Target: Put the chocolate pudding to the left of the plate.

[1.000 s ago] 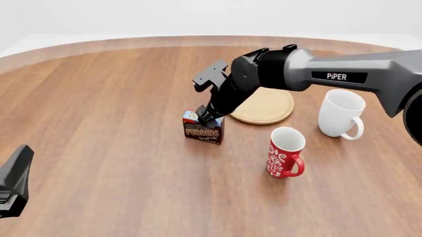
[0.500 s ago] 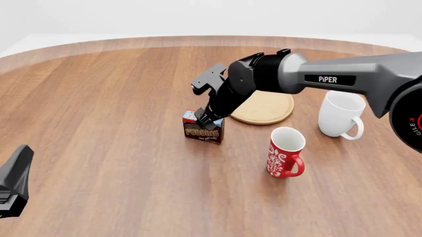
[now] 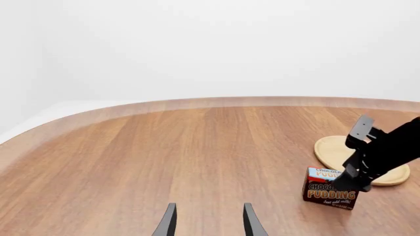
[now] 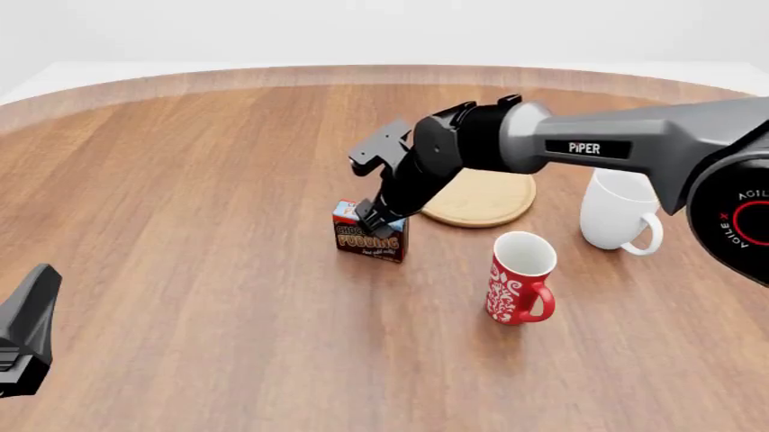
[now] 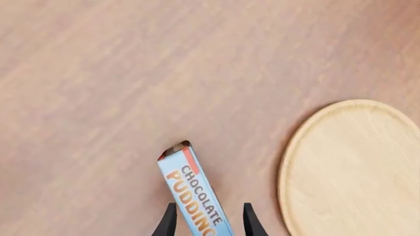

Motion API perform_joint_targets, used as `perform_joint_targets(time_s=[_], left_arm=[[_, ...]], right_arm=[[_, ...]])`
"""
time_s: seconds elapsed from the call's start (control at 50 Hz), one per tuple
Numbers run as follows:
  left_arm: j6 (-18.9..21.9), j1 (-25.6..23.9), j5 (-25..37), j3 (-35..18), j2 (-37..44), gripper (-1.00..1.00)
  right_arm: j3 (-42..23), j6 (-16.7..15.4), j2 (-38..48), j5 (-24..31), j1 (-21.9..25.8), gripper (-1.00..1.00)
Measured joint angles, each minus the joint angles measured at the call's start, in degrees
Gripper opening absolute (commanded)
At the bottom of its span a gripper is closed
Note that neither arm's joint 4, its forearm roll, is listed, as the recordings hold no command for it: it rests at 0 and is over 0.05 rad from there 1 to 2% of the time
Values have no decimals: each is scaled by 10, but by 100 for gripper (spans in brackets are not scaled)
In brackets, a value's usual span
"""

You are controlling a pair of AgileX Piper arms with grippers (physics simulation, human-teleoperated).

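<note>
The chocolate pudding (image 4: 367, 238), a dark-brown box with a light blue top, stands upright on the table just left of and slightly nearer than the plate (image 4: 487, 200), a light-wood disc. My right gripper (image 4: 376, 219) is open, its fingers astride the box's top with a small gap on each side, as the right wrist view shows around the pudding (image 5: 194, 194) beside the plate (image 5: 354, 167). My left gripper (image 3: 208, 223) is open and empty, far off at the near left (image 4: 27, 328). The left wrist view shows the pudding (image 3: 326, 190) and plate (image 3: 331, 151).
A red mug (image 4: 520, 277) stands to the right of the box and nearer to me. A white mug (image 4: 621, 211) stands right of the plate. The right arm's body (image 4: 577, 148) reaches over the plate. Bare wood table (image 4: 180, 198) extends to the left.
The right arm has shifted slightly left and its fingertips have sunk a little over the box top. The pudding, plate and left gripper have not moved.
</note>
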Motion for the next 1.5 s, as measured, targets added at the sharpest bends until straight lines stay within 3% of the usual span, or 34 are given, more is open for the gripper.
perform_joint_targets(time_s=[0.32, 0.34, 1.08, 1.28, 1.5], left_arm=[[0, 0, 0, 0, 0, 100], [0, 0, 0, 0, 0, 100], [0, 0, 0, 0, 0, 100], [0, 0, 0, 0, 0, 100], [0, 0, 0, 0, 0, 100]], right_arm=[[-6, 1, 10, -2, -2, 100], [-5, 0, 9, -3, -2, -100], [100, 48, -126, -49, 60, -100], [72, 41, -143, -26, 52, -100], [-14, 22, -117, 18, 27, -100]])
